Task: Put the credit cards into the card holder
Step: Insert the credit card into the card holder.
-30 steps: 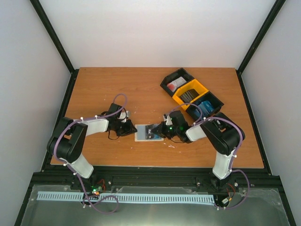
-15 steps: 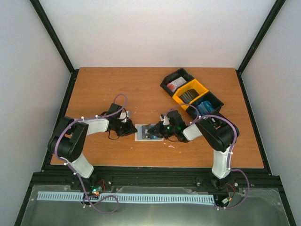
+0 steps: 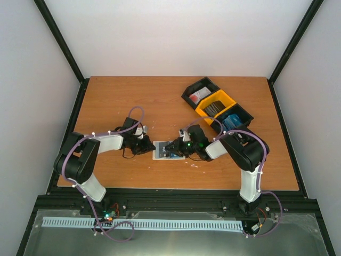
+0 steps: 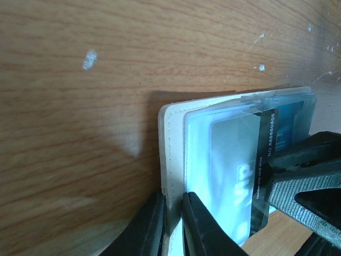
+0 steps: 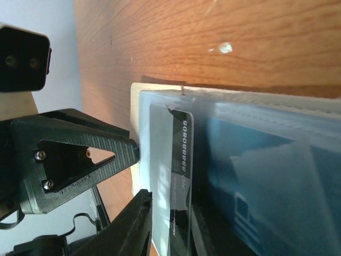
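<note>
Left gripper (image 4: 173, 201) pinches the card holder (image 4: 173, 137) at its edge; right gripper (image 5: 169, 220), grip unclear, sits at the credit card (image 4: 230, 160).

The card holder (image 3: 159, 151) lies open and flat on the surface (image 3: 133, 96), just toward 6 o'clock from its middle. Its cream-tan cover faces down and its clear blue-grey sleeves face up. A pale credit card (image 4: 234, 165) with a black numbered stripe rests over the holder's 9 o'clock half, seemingly partly tucked under the top sleeve. Deeper blue shows through the sleeves beneath it.
</note>
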Robot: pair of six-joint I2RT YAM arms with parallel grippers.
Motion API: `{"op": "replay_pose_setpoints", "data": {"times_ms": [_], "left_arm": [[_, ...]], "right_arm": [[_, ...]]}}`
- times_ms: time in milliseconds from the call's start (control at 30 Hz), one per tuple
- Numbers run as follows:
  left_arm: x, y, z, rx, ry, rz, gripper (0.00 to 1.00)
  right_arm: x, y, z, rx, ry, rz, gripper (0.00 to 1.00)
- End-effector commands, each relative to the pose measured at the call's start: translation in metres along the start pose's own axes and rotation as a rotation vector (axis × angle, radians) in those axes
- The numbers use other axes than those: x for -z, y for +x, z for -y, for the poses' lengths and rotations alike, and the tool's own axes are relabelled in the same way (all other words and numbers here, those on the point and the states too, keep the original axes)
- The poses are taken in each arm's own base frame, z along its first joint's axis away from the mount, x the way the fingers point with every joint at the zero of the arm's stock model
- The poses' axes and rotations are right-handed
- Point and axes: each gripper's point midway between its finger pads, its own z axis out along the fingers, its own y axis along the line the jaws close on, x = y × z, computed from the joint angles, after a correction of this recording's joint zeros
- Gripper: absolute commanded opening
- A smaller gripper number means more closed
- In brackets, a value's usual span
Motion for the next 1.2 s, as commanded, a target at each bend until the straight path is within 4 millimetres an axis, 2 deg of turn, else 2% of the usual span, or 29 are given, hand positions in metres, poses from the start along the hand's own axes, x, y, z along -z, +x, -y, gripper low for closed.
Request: {"op": "replay_pose_setpoints", "data": {"times_ms": [0,167,333,633,933,1167], "left_arm": [[-0.01,0.031,-0.034,0.056,-0.12,-0.079,0.12],[-0.01,0.028,-0.033,0.048,-0.118,-0.071,0.12],[-0.011,0.026,-0.03,0.038,-0.107,-0.07,0.12],[-0.013,0.027,-0.025,0.024,-0.072,-0.075,0.12],[-0.012,0.027,-0.02,0.014,-0.041,-0.066,0.16],[-0.009,0.027,-0.019,0.012,-0.016,-0.029,0.18]], "right_arm": [[-0.003,0.017,0.014,-0.016,0.074,-0.023,0.23],[0.004,0.014,0.016,0.015,0.175,-0.016,0.36],[-0.004,0.017,0.016,0.054,0.282,-0.056,0.39],[-0.015,0.02,0.012,0.089,0.333,-0.098,0.44],[-0.023,0.022,-0.003,0.06,0.251,-0.103,0.46],[-0.027,0.023,-0.003,-0.085,0.222,-0.072,0.46]]}}
